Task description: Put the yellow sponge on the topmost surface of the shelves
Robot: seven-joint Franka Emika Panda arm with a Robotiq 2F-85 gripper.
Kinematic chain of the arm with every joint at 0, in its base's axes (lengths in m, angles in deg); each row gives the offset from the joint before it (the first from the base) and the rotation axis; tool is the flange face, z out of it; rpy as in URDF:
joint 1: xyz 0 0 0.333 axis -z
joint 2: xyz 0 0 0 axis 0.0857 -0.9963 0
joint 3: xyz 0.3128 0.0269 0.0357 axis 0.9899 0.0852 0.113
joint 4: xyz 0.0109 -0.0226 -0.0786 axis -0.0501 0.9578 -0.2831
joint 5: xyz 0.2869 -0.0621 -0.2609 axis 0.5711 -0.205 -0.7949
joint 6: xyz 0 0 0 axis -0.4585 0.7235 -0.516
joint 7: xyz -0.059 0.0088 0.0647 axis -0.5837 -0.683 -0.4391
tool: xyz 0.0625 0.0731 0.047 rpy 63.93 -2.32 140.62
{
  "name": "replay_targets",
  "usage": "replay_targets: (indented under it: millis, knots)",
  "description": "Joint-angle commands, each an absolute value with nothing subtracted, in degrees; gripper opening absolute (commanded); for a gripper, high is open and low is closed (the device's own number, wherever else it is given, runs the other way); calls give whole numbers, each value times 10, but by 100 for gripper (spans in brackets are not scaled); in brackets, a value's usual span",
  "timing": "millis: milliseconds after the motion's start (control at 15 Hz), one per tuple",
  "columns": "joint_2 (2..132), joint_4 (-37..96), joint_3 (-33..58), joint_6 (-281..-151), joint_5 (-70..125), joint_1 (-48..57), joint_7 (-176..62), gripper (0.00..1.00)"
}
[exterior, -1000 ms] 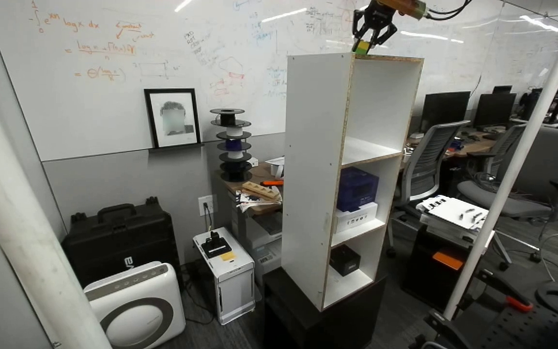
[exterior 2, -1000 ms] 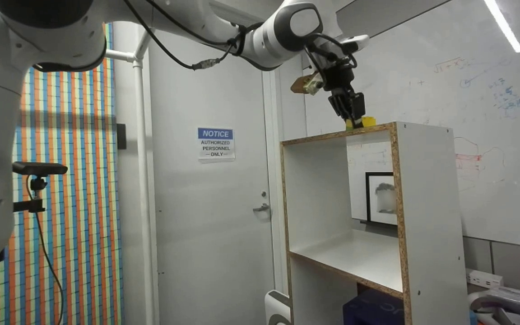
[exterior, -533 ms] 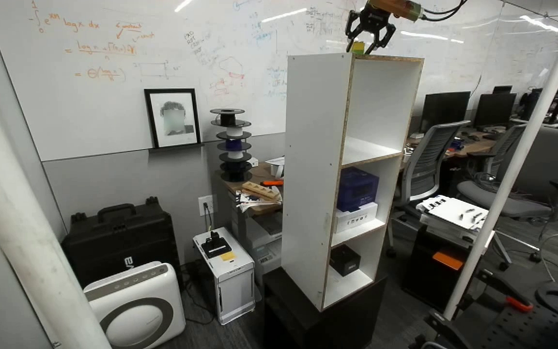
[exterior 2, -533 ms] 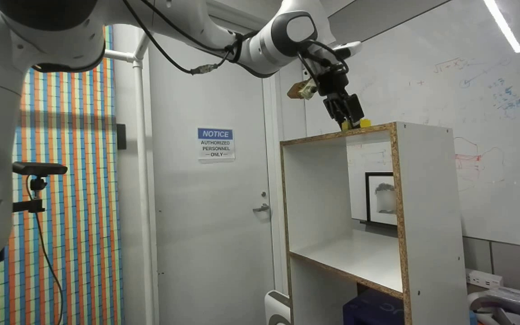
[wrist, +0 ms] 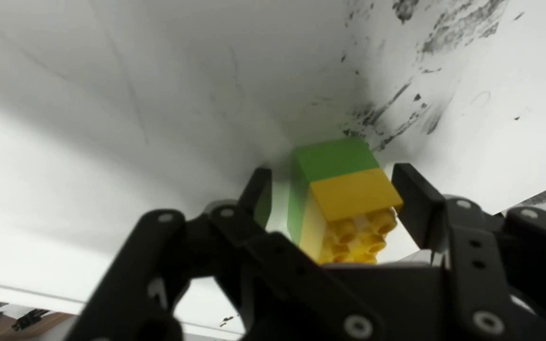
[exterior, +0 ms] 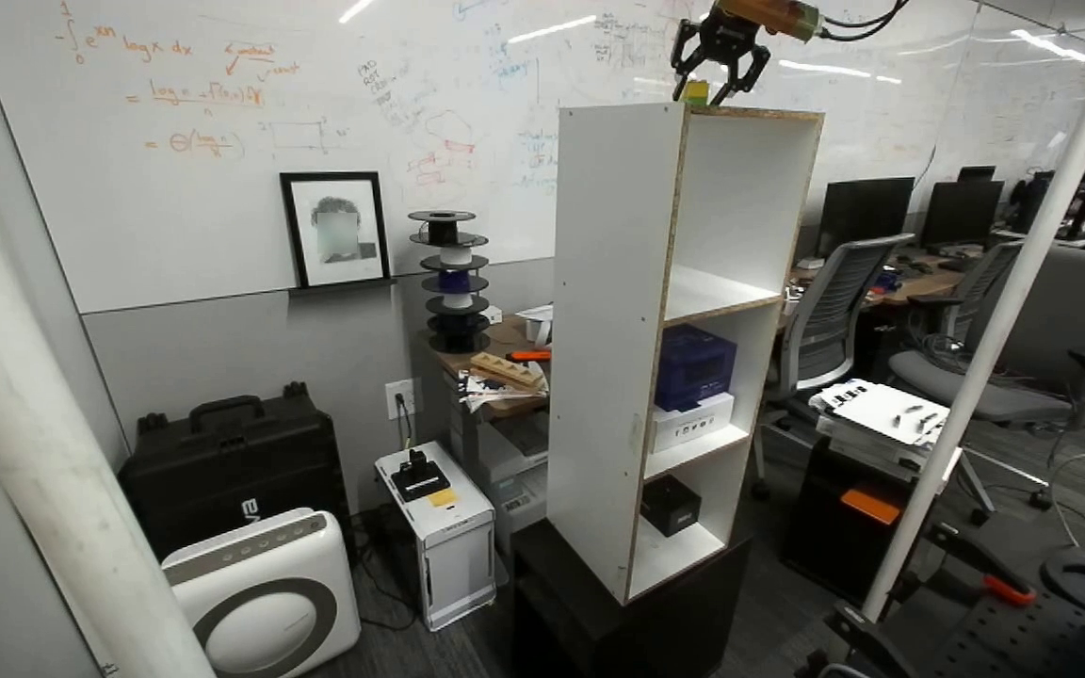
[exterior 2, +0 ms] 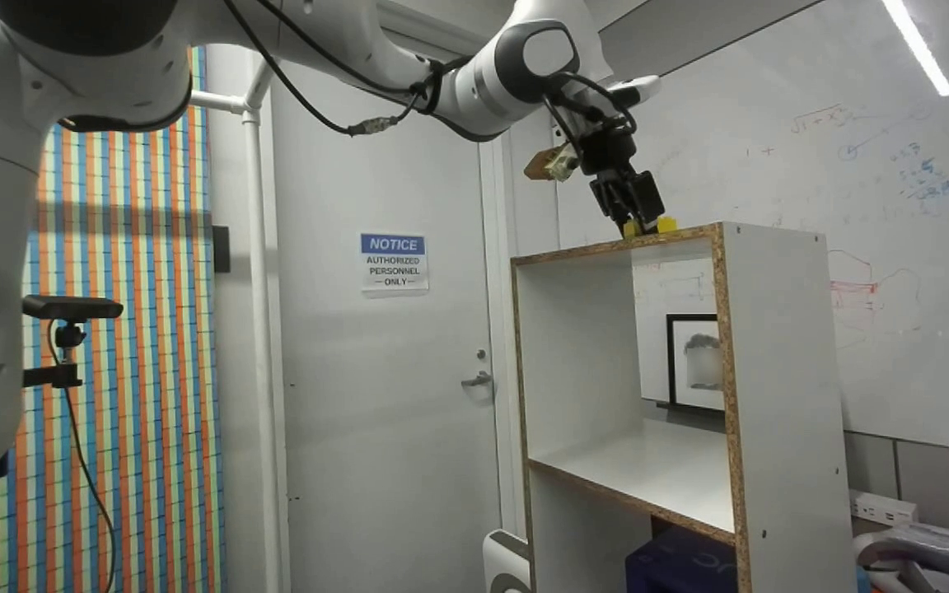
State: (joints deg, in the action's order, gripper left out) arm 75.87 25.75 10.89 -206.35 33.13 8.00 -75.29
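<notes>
What the task calls the yellow sponge looks like a studded toy block (wrist: 356,194), yellow over green. It stands on the white top (wrist: 183,118) of the shelves (exterior: 613,330), close to the front edge in both exterior views. My gripper (wrist: 332,180) is open around it, one finger on each side. Between the left finger (wrist: 259,194) and the block a gap shows; the right finger (wrist: 417,208) is very near it, and whether they touch I cannot tell. In an exterior view the gripper (exterior 2: 638,231) hides the block's middle.
Lower compartments hold a dark blue-purple box (exterior: 696,365) on a white box (exterior: 693,422), and a small black box (exterior: 671,506). A whiteboard (exterior 2: 919,329) is behind the shelves. A white pole (exterior: 985,358) and office chairs stand to one side.
The jaws have parted and let go of the block, which has gone from slightly tilted to upright. The gripper shifted slightly in both exterior views, then stayed still over the last half second.
</notes>
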Motion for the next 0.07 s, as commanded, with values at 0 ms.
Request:
replay_targets:
  millis: [0]
  knots:
    - [758,255,110,-2061,331,82,-753,69]
